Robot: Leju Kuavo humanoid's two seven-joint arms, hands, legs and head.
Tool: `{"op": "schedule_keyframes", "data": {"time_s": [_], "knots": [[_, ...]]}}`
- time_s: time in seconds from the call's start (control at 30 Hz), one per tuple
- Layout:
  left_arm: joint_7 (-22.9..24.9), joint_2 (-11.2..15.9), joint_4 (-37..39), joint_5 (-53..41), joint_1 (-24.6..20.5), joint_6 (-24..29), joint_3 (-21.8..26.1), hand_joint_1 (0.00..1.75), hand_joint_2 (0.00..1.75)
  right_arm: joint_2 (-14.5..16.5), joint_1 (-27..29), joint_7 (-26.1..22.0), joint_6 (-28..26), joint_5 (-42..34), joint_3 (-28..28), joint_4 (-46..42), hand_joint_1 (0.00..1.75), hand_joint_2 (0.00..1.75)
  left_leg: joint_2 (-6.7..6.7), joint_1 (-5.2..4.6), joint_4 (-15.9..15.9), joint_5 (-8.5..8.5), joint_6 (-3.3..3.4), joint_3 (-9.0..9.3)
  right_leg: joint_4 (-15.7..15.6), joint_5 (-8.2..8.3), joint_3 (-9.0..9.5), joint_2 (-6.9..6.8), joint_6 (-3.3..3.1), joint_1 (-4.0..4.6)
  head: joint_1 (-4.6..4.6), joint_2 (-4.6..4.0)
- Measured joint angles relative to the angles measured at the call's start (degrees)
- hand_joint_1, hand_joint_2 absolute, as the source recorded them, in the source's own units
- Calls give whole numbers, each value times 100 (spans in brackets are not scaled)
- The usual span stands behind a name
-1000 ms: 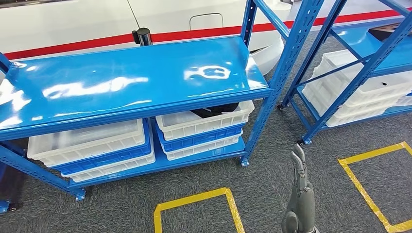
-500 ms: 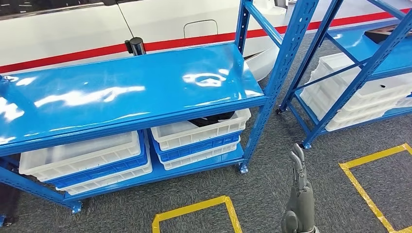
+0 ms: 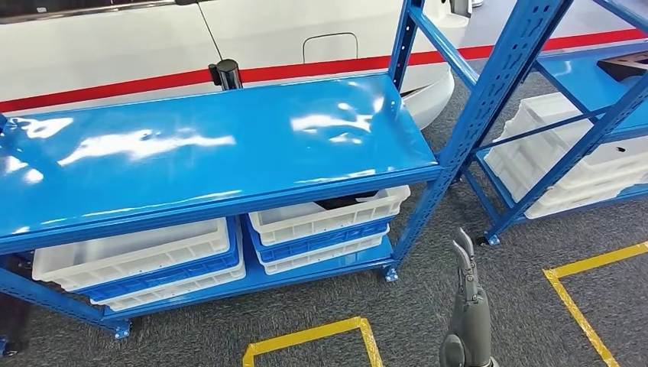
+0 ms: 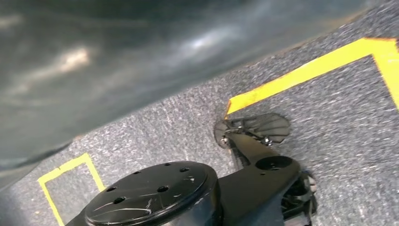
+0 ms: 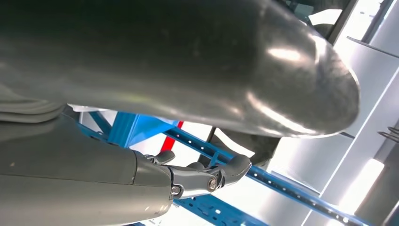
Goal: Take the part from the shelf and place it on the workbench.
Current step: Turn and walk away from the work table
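Blue shelf ahead, dark part lying in the top white crate on the lower right tier, right hand hanging near it, fingers released, holding nothing, left hand's state impossible to tell.

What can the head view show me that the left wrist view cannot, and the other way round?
The head view alone has the blue shelf, the white crates under it, one of them with a dark part inside, and the right hand raised, holding nothing. The left wrist view alone looks down at the floor from close by. Both share the grey carpet and the yellow floor tape.
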Motion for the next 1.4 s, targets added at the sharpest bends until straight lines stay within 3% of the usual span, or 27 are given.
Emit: {"op": "schedule_keyframes", "data": {"time_s": [0.1, 0.2, 0.3, 0.33, 0.37, 0.4, 0.47, 0.53, 0.6, 0.67, 0.73, 0.83, 0.87, 0.93, 1.0, 1.07, 1.13, 1.2, 1.27, 1.33, 1.37, 1.4], "knots": [[-1, 1, -1, -3, 3, 1, 0, 0, 0, -3, 7, -1, -2, 1, 1, 9, 0, 0, 6, -17, -3, -51, -113, 84, -235, 28, 118, -12, -215, 40, -1, 0], [-3, -2, -5, -5, -6, 2, 0, 0, 0, -4, 7, -3, -4, 1, 3, 9, 0, 0, 59, 3, 277, -180, -182, 33, -286, 68, 319, 2, -337, -12, -15, 0], [-4, -5, -13, -6, -7, 2, 0, 0, 0, 1, 4, -4, -5, 3, 9, 10, 0, 0, 77, 16, 1243, -558, -224, -551, -294, -9, 450, -7, -423, 6, -32, 0], [-4, -6, -15, -6, 0, 2, 0, 0, 0, 1, 7, -4, -4, 3, 10, 11, 0, 0, 77, 19, 1472, -614, -235, -743, -294, -40, 482, -2, -436, 15, -28, 0], [-4, -7, -16, -5, 8, 2, -1, 0, 0, 1, 8, -4, -4, 2, 11, 12, 0, 0, 78, 21, 1520, -557, -235, -856, -293, -76, 524, 10, -438, 20, -29, 0], [-4, -6, -16, -5, 14, 2, -1, 0, 0, 2, 9, -4, -4, 2, 11, 13, 0, 0, 78, 23, 1351, -379, -231, -855, -293, -114, 579, 25, -432, 21, -31, 0], [-3, -1, -16, -4, 18, 2, -2, 0, 0, 2, 10, -4, -4, 2, 12, 14, 0, 0, 78, 21, 669, 122, -208, -643, -296, -201, 694, 45, -396, 20, -30, 0], [-3, 3, -16, -1, 11, 0, -1, 0, 0, 3, 5, -4, -5, 3, 13, 18, 0, 0, 81, -11, 224, 177, -171, -492, -300, -273, 748, 47, -337, 32, -31, 0], [-3, 3, -16, 2, 14, -1, -1, 0, 0, 4, 1, -6, -5, 5, 16, 23, 0, 0, 81, -45, 123, 102, -86, -469, -275, -294, 803, 44, -253, 50, -28, 0], [-7, 2, -16, 3, 25, 0, -1, 0, 0, 4, 2, -8, -7, 6, 19, 25, 0, 0, 83, -27, 55, 236, 3, -358, -205, -334, 843, 38, -188, 49, -16, -1], [-12, 2, -16, 4, 13, 1, -1, 0, 0, 1, -14, -8, -10, 6, 21, 26, 0, 0, 83, -1, 28, 250, 42, -255, 134, -459, 650, 32, -168, 38, 9, -1], [-15, 3, -16, 4, -1, 2, 0, 0, 0, -4, -24, -7, -13, 6, 30, 33, 0, 0, 72, -1, 24, 193, 67, -232, 1079, -746, -48, 29, -182, 30, 44, 0], [-15, 3, -16, 4, 3, 2, -1, 0, 0, -8, -21, -7, -13, 6, 34, 37, 0, 0, 66, -1, 24, 166, 65, -215, 1200, -749, -216, 29, -158, 27, 44, 0], [-15, 2, -16, 4, 6, 1, -1, 0, 0, -16, -22, -7, -13, 6, 40, 43, 0, 0, 51, 3, 24, 107, 44, -148, 865, -466, -252, 26, -54, 13, 45, 0], [-15, 1, -16, 4, 5, 1, -1, 0, 0, -20, -24, -5, -14, 6, 48, 48, 0, 0, 42, 8, 14, 38, -2, -52, 184, -35, -61, 9, 5, 10, 51, 0], [-13, 4, -16, 4, 0, 5, -1, 0, 0, -21, -26, -1, -19, 7, 57, 58, 0, 0, 46, 3, -3, -24, -72, 10, -145, 80, 47, -32, -103, 38, 64, 0], [-9, 8, -16, 4, 5, 10, -2, 0, 0, -27, -16, 2, -24, 8, 66, 64, 0, 0, 58, -6, 24, -39, -144, 57, -165, 55, 86, -47, -255, 49, 61, 0], [-7, 6, -16, 4, 6, 17, -2, 0, 0, -32, -12, 2, -25, 9, 86, 62, 0, 0, 71, -2, 157, -92, -200, 72, -196, 106, 187, -31, -319, 25, 39, 0], [-6, 1, -17, 2, -7, 21, -1, 0, 0, -32, -23, 2, -26, 15, 114, 58, 0, 0, 80, 8, 580, -328, -231, -126, -217, 88, 274, -28, -354, 15, 13, 0], [-25, -4, -19, -4, -9, 36, 0, 0, 0, -33, -24, 2, -34, 21, 132, 58, 0, 0, 81, 10, 1258, -635, -245, -538, -217, 60, 299, -26, -395, 35, -2, 0], [-49, -7, -19, -10, -5, 55, -1, 0, 0, -33, -20, 2, -44, 22, 137, 58, 0, 0, 81, 10, 1484, -693, -242, -708, -217, 49, 311, -20, -410, 49, -2, 0], [-84, -9, -19, -23, 1, 82, -1, 0, 0, -34, -13, 2, -58, 25, 140, 58, 0, 0, 81, 8, 1541, -641, -230, -805, -216, 36, 327, -11, -426, 63, -2, 0]]}}
